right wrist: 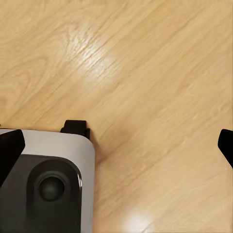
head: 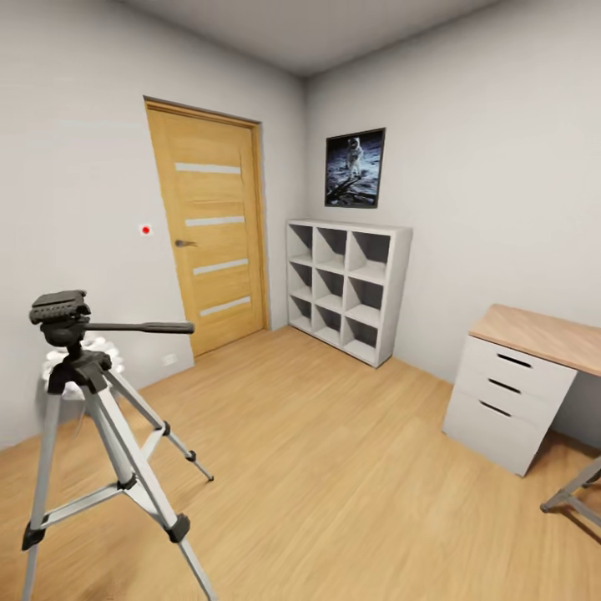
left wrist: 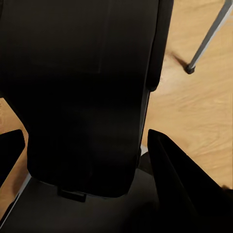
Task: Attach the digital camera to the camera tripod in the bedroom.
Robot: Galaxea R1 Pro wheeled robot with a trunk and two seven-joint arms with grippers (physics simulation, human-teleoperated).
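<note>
Head view: camera tripod at 8 o'clock, top-heavy, likely tippy; steady at head. Both grippers spread w/ nothing held.

The light wood plank floor carries the camera tripod at the near left, white cube shelving against the far wall, and a desk with white drawers at right.

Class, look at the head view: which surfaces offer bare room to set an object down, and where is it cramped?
The wood floor lies open between the camera tripod, the white cube shelf and the desk, whose visible top is bare. It is tighter among the tripod's splayed legs.
</note>
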